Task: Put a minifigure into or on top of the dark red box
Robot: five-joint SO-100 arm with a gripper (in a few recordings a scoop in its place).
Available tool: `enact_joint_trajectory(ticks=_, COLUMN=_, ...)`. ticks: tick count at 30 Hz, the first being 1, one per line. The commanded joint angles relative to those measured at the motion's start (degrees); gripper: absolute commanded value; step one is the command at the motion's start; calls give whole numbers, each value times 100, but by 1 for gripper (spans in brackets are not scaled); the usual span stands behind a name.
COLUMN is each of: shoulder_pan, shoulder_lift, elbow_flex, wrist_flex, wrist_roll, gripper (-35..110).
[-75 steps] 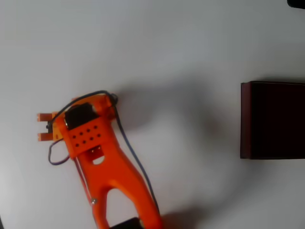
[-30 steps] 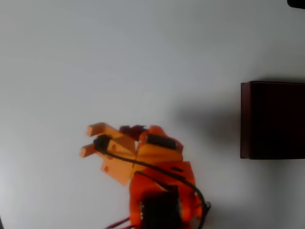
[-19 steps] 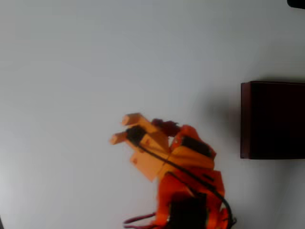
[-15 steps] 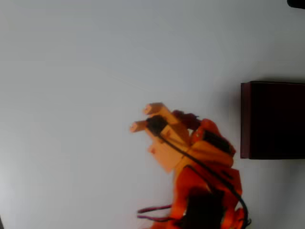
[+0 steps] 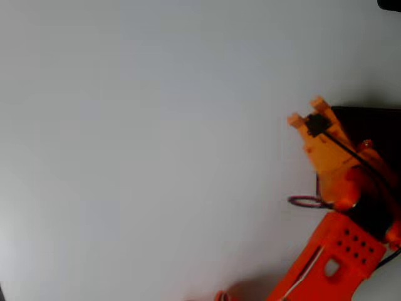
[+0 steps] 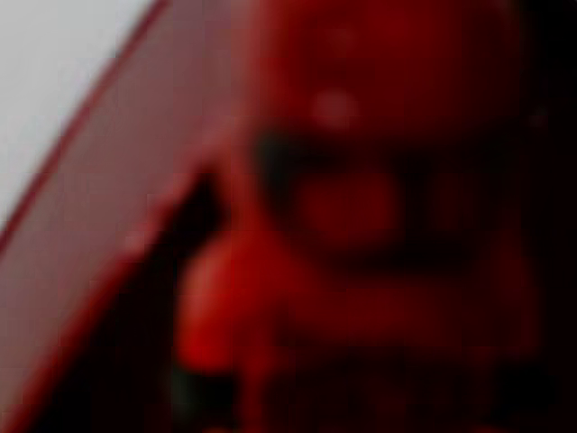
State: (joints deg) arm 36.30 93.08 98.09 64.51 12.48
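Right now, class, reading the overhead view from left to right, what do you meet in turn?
Bare white table → orange hand → dark red box, over which the arm reaches.

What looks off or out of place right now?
Nothing stands out. The tool sits over the dark red box at its left wall, and the wrist view shows a blurred red minifigure close up against the box's dark interior.
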Motion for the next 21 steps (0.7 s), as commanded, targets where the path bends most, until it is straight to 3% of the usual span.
enact_joint_trajectory(ticks=1, shoulder_pan=281, shoulder_lift=-633, elbow_flex=-993, wrist_flex=264, wrist_roll=0, gripper=0)
enact_joint_trajectory(ticks=5, shoulder_pan=492, shoulder_lift=-1345, elbow_flex=-1819, wrist_flex=589, wrist_roll=0, gripper=0)
enact_joint_trajectory(ticks=13, shoulder_pan=773, shoulder_lift=-1951, elbow_flex=-2426, wrist_flex=1037, wrist_roll=44, gripper=18)
enact_joint_trajectory(ticks=21, shoulder_pan=369, shoulder_lift=-642, elbow_flex=-1582, wrist_flex=1081, wrist_roll=-325, gripper=19)
